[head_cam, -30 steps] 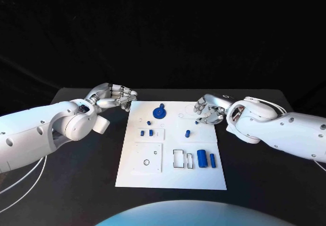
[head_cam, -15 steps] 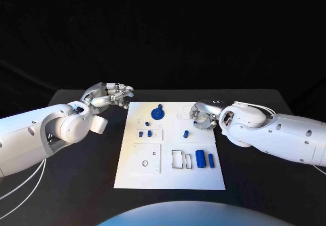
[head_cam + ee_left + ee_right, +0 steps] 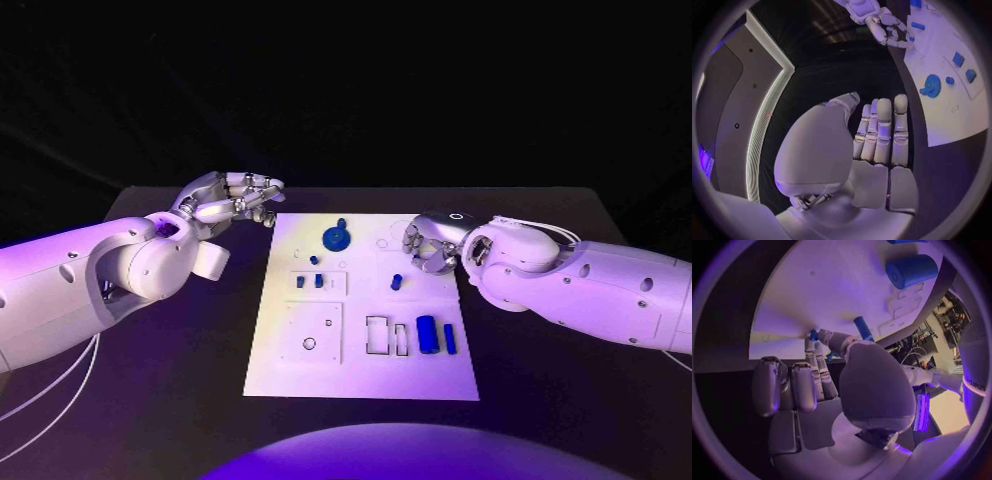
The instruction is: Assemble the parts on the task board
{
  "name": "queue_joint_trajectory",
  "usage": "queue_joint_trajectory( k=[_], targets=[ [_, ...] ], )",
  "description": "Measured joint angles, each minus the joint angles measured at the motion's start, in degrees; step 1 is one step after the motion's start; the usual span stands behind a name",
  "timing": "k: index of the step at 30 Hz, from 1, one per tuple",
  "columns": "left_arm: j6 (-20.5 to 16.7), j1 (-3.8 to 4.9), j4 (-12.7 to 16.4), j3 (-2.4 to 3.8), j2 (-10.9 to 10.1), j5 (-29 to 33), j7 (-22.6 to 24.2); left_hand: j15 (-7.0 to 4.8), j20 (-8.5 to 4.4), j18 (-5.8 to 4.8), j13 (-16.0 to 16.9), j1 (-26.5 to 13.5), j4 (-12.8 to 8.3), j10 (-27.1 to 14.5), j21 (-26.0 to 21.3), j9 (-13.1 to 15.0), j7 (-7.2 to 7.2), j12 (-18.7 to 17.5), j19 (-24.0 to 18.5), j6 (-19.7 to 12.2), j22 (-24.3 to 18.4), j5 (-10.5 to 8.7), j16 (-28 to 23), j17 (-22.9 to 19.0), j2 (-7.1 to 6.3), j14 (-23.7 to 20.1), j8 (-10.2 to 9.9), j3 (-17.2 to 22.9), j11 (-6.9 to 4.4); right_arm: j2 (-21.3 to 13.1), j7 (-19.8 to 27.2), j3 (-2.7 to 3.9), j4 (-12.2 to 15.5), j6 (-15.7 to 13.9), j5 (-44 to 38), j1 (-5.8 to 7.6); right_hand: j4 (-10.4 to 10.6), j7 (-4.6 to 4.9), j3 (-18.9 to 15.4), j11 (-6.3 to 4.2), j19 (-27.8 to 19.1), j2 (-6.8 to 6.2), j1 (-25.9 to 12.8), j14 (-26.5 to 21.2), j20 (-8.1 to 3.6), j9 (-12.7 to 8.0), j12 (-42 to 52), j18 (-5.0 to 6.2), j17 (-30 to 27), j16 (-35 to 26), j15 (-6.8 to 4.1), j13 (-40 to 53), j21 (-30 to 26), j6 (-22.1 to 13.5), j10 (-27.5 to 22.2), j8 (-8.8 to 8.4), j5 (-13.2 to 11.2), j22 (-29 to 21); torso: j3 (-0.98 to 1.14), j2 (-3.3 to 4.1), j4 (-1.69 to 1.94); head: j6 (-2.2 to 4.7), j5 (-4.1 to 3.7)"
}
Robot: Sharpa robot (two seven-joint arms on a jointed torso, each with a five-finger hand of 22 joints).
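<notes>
So the parts are small blue plastic-looking bits scattered over the white task board [image 3: 433, 380], which sits flat in the middle of the black desk [image 3: 577, 400]. My guess is they're light, rigid and pretty slick, so they'd skate or tip if nudged rather than pinched cleanly.

The blue disc [image 3: 336, 238] near the far edge looks like the awkward one: flat, so probably best taken by its rim or the little stem on top. The fat cylinder [image 3: 427, 334] lying near the front right should roll if bumped, so I'd grab it across its round sides. The thin bar [image 3: 450, 340] just beside it wants a pinch on its long sides. The small peg [image 3: 395, 283] mid-board is close to the right hand's fingers, so that looks like the next candidate. Two small blocks [image 3: 309, 282] sit left of centre.

Right hand [image 3: 433, 247] hovers over the board's far right part, fingers curled down toward the surface. In the right wrist view a fingertip seems to be at a small blue piece [image 3: 813, 334], but I can't tell if it's actually pinched or just touched.

Left hand [image 3: 231, 203] is off the board's far left corner, over the desk, fingers together and bent, holding nothing that I can see.
</notes>
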Motion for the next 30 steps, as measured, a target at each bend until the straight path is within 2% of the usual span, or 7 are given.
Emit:
queue_joint_trajectory(
  k=[7,11,20,22,26,28,30],
  targets=[
    [0.02,0.0,0.02,0.0,-0.13,0.04,-0.1,0.0,0.0,0.0,-0.05,0.0,0.0,-0.21,0.0,0.0,0.01,0.0,0.0,0.01,0.0,0.0,0.0,0.0,0.0,0.0,0.0,0.0,0.21,-0.1,-0.4,0.03,0.15,0.04,-1.34,-0.12,-0.24,-0.01,0.24,-0.2,0.0,-0.02,-0.02,0.0,0.0,0.05,0.0,0.0,-0.22,0.0,0.0,-0.16,0.27,0.0,0.19,0.0,0.0,0.0,0.04,-0.03,-0.09,-0.19,0.01],
    [0.04,0.0,0.02,0.0,-0.15,0.03,-0.15,0.0,0.0,0.0,-0.05,0.0,0.0,-0.21,0.0,0.0,0.01,0.0,0.0,0.01,0.0,0.0,0.0,0.0,0.0,0.0,0.0,0.0,0.21,-0.24,-0.62,0.02,0.28,0.12,-2.15,-0.18,-0.32,-0.13,0.32,-0.2,0.0,-0.63,-0.62,0.0,0.0,0.06,0.0,0.0,-0.22,-0.01,0.0,-0.2,0.27,0.12,0.2,0.0,0.0,-0.01,0.04,-0.05,-0.1,-0.23,-0.01],
    [0.08,0.0,-0.07,0.0,-0.15,-0.08,-0.32,0.0,0.0,-0.01,-0.04,-0.34,-0.17,-0.21,-0.22,-0.01,0.01,0.0,0.0,-0.39,-0.05,0.0,0.0,-0.06,0.16,0.0,0.0,0.16,0.21,-0.34,-0.91,0.02,0.47,0.22,-3.44,-0.27,-0.47,-0.32,0.47,-0.04,0.16,-0.61,-0.61,0.0,-0.17,0.3,0.0,0.0,-0.21,-0.03,0.0,-0.25,0.67,0.73,0.35,0.43,0.0,-0.01,0.05,-0.08,-0.09,-0.28,-0.07],
    [0.09,0.0,-0.1,0.0,-0.15,-0.1,-0.37,0.0,0.0,-0.01,-0.04,-0.43,-0.16,-0.21,-0.22,-0.01,0.02,0.0,0.0,-0.39,-0.05,0.0,0.0,-0.06,0.06,0.0,0.0,0.16,0.21,-0.34,-0.94,0.02,0.48,0.23,-3.6,-0.28,-0.64,-0.12,0.64,-0.19,0.19,-0.61,-0.61,0.0,-0.2,0.36,0.0,0.0,-0.22,-0.03,0.0,-0.26,0.93,0.94,0.59,0.43,0.0,-0.02,0.05,-0.07,-0.07,-0.3,-0.07],
    [0.11,0.0,-0.15,0.0,-0.14,-0.15,-0.48,0.0,0.0,-0.01,-0.09,-0.47,0.0,-0.21,-0.22,-0.01,0.02,0.0,0.0,-0.39,-0.05,0.0,0.0,-0.06,0.03,0.0,0.0,0.32,0.21,-0.28,-1.02,0.08,0.46,0.23,-3.8,-0.33,-0.64,-0.51,0.64,-0.37,0.19,-0.4,-1.18,-0.08,-0.2,0.6,-0.02,-0.05,-0.22,-0.03,-0.34,-0.33,1.19,1.53,1.26,0.69,0.0,-0.02,0.05,-0.04,-0.07,-0.31,0.07],
    [0.12,0.0,-0.16,0.0,-0.13,-0.17,-0.52,0.0,0.0,-0.01,-0.09,-0.47,0.0,-0.21,-0.22,0.01,0.02,0.0,0.0,-0.39,-0.05,0.0,0.0,-0.06,0.03,0.0,0.0,0.32,0.21,-0.22,-1.08,0.13,0.42,0.2,-3.86,-0.37,-0.65,-0.65,0.65,-0.54,0.19,-0.31,-1.36,0.01,-0.2,0.74,-0.08,-0.9,-0.21,0.18,-0.43,-0.28,1.65,1.76,1.59,1.07,0.0,-0.02,0.04,-0.04,-0.07,-0.34,0.08],
    [0.12,0.0,-0.18,0.0,-0.13,-0.21,-0.56,0.0,0.0,-0.01,-0.09,-0.47,0.0,-0.21,-0.22,0.05,0.02,0.0,0.0,-0.39,-0.05,0.0,0.0,-0.06,0.03,0.0,0.0,0.32,0.21,-0.16,-1.19,0.17,0.36,0.09,-3.92,-0.46,-0.87,-1.06,0.86,-0.92,0.42,0.14,-1.81,0.03,-0.43,1.13,0.33,-0.91,-0.16,0.18,-0.87,-0.09,2.49,2.91,2.77,1.69,0.0,-0.02,0.04,-0.03,-0.05,-0.38,0.09]
  ],
)
